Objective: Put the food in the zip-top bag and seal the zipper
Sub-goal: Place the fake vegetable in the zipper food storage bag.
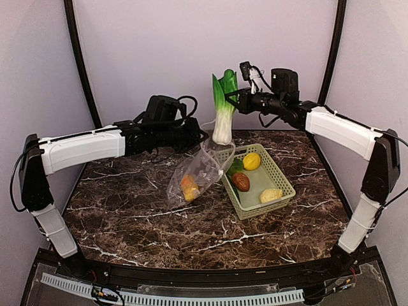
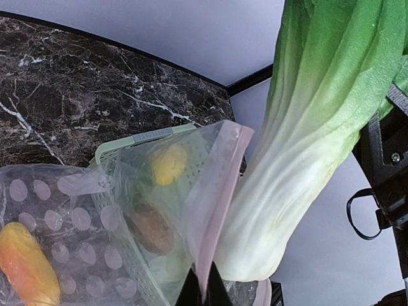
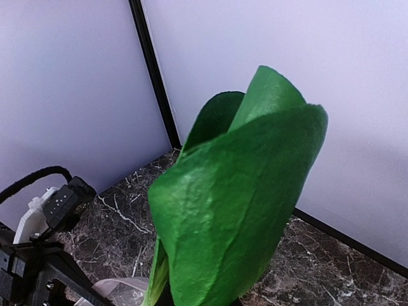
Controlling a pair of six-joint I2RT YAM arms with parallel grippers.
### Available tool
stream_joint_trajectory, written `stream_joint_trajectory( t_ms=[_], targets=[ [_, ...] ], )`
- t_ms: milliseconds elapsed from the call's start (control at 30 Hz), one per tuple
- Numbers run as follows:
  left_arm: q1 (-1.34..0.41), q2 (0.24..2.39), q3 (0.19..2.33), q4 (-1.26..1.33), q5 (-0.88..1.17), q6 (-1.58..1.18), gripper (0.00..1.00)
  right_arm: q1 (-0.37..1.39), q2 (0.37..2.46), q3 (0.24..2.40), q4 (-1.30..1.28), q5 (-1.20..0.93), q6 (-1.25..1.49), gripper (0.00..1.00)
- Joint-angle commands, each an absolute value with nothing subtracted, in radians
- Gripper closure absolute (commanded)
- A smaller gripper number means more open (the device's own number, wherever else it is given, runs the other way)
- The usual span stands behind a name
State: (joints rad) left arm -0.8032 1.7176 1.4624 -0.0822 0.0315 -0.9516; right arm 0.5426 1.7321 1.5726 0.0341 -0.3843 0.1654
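Note:
My right gripper point(image 1: 237, 101) is shut on the leafy top of the bok choy point(image 1: 223, 108), holding it upright with its white stalk end at the open mouth of the clear spotted zip-top bag point(image 1: 197, 173). The green leaves point(image 3: 236, 204) take up the middle of the right wrist view and hide the fingers. My left gripper point(image 2: 203, 288) is shut on the bag's pink zipper strip point(image 2: 220, 191), holding the mouth up beside the stalk point(image 2: 287, 191). An orange-yellow piece point(image 1: 189, 187) lies inside the bag. The lemon point(image 1: 252, 160), red-brown piece point(image 1: 241, 182), pale yellow piece point(image 1: 271, 195) and green pepper point(image 1: 234, 167) lie in the basket.
The light green lattice basket point(image 1: 284, 180) stands on the marble table right of the bag, touching it. Lavender walls close in the back and sides. Both arms reach over the table's far half.

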Motion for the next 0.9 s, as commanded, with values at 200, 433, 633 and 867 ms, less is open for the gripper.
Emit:
stream_joint_trajectory(
  t_ms=[200, 433, 633, 867],
  targets=[
    [-0.804, 1.665, 1.449, -0.06, -0.068, -0.976, 0.99, 0.686, 1.688, 1.632, -0.021, -0.337, 0.093, 1.0],
    [-0.804, 1.631, 1.422, -0.059, -0.122, -0.973, 0.99, 0.724, 1.68, 1.575, -0.038, -0.373, 0.13, 1.0],
    [-0.803, 1.581, 1.365, -0.024, -0.172, -0.994, 0.99, 0.722, 1.653, 1.56, -0.064, -0.406, 0.168, 1.0],
    [-0.802, 1.563, 1.35, -0.004, -0.182, -0.999, 0.99, 0.726, 1.67, 1.518, -0.064, -0.419, 0.133, 0.88]
  ],
)
